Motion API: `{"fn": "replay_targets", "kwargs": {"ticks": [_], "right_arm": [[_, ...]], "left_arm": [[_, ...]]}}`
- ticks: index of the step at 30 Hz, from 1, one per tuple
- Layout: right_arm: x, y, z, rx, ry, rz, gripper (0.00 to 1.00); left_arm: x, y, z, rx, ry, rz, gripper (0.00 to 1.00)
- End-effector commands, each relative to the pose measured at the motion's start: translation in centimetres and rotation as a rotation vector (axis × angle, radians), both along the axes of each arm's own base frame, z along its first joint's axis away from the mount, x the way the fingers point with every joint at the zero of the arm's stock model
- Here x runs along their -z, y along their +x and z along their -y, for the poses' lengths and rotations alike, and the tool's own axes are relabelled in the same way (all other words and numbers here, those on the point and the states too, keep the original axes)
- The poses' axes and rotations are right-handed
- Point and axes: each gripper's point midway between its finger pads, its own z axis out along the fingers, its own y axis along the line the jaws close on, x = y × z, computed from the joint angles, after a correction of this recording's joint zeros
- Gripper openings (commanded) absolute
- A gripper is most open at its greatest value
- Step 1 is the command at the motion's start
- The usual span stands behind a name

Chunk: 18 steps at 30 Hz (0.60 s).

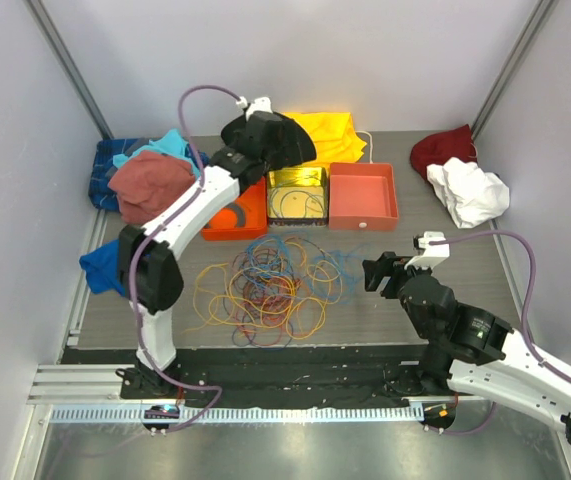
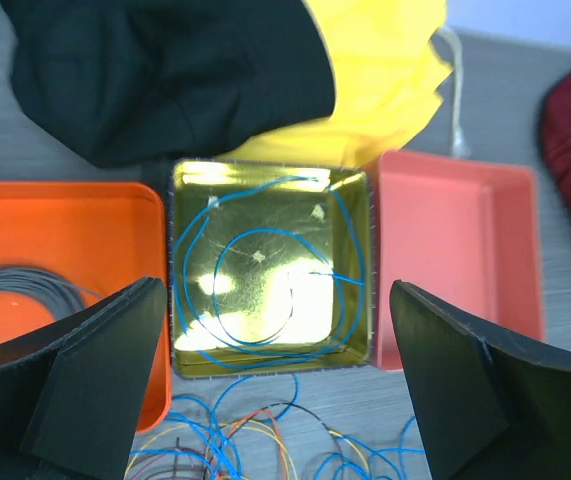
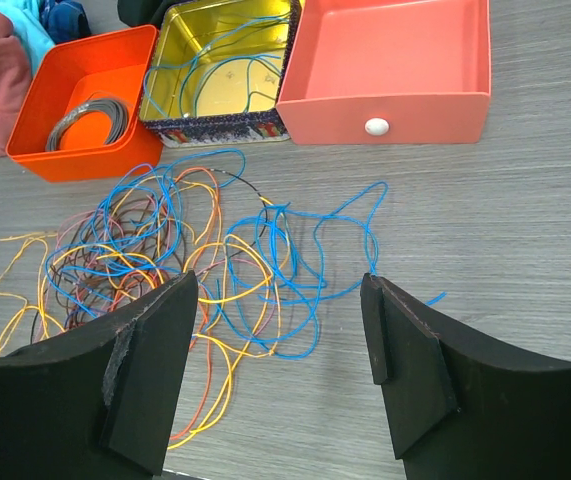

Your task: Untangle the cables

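Observation:
The cables [image 1: 265, 290] lie in a loose tangle of blue, orange, yellow and red loops on the grey table, also seen in the right wrist view [image 3: 155, 250]. One blue cable [image 2: 265, 270] lies coiled inside the gold tin [image 1: 298, 178]. My left gripper [image 2: 275, 290] hangs open high above that tin with nothing between its fingers; the top view shows the left gripper [image 1: 283, 150] at the back. My right gripper [image 3: 278, 283] is open and empty above the tangle's right edge, where blue loops [image 3: 295, 250] trail out. From above, the right gripper [image 1: 375, 272] sits right of the pile.
An orange bin [image 1: 227, 228] holding a grey coiled ring [image 3: 87, 120] stands left of the tin, a salmon box [image 1: 363, 195] right of it. Yellow cloth [image 1: 330, 135] and black cloth [image 2: 165, 70] lie behind. Clothes sit at left [image 1: 145, 180] and right [image 1: 465, 185].

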Motion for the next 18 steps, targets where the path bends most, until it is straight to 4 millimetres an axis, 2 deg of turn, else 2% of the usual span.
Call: {"fn": "replay_targets", "kwargs": {"ticks": [1, 2, 3, 4, 5, 6, 7, 8, 9, 10, 11, 12, 13, 15, 16, 18], "right_arm": [[-0.9, 0.3, -0.5, 0.012, 0.059, 0.017, 0.74], [-0.8, 0.3, -0.5, 0.014, 0.061, 0.015, 0.74], [-0.7, 0.4, -0.5, 0.021, 0.064, 0.015, 0.74], [-0.6, 0.6, 0.0, 0.055, 0.069, 0.019, 0.73], [-0.6, 0.7, 0.4, 0.081, 0.072, 0.023, 0.73], [-0.5, 0.7, 0.7, 0.099, 0.076, 0.026, 0.73], [-0.6, 0.8, 1.2, 0.124, 0.084, 0.036, 0.73], [-0.9, 0.9, 1.8, 0.151, 0.092, 0.052, 0.73], [-1.5, 0.8, 2.2, 0.164, 0.121, 0.074, 0.72], [-1.8, 0.8, 2.5, 0.165, 0.119, 0.084, 0.72], [-2.3, 0.7, 2.6, 0.160, 0.129, 0.096, 0.72], [-3.4, 0.5, 2.9, 0.160, 0.148, 0.115, 0.72], [-3.9, 0.4, 3.0, 0.152, 0.155, 0.124, 0.72], [-5.1, 0.2, 3.4, 0.150, 0.164, 0.142, 0.72], [-5.6, 0.1, 3.7, 0.153, 0.178, 0.153, 0.72], [-6.0, -0.1, 4.2, 0.156, 0.182, 0.161, 0.72]], "left_arm": [[-6.2, -1.5, -2.0, -0.052, -0.036, 0.133, 1.00], [-5.3, -2.1, -2.3, -0.054, -0.024, 0.114, 1.00], [-6.3, -3.1, -2.2, -0.040, -0.039, 0.128, 1.00], [-6.3, -3.8, -1.8, -0.032, -0.060, 0.123, 1.00], [-4.0, -4.9, -1.5, -0.005, -0.050, 0.084, 1.00], [-4.6, -7.0, 0.7, 0.085, -0.097, 0.082, 0.98], [-4.2, -7.9, 2.2, 0.128, -0.124, 0.087, 0.98], [-2.5, -9.5, 3.5, 0.183, -0.118, 0.058, 0.98], [-2.0, -12.3, 6.5, 0.284, -0.124, 0.039, 0.96], [-0.9, -13.5, 7.9, 0.324, -0.111, 0.017, 0.96], [-0.2, -16.0, 10.2, 0.398, -0.099, 0.002, 0.95], [0.6, -17.3, 11.4, 0.439, -0.098, -0.020, 0.93], [2.0, -18.0, 12.4, 0.458, -0.090, -0.045, 0.93], [3.4, -20.1, 14.5, 0.508, -0.126, -0.095, 0.93], [4.5, -20.5, 15.0, 0.513, -0.136, -0.122, 0.92], [5.1, -20.7, 16.0, 0.516, -0.186, -0.147, 0.90]]}}
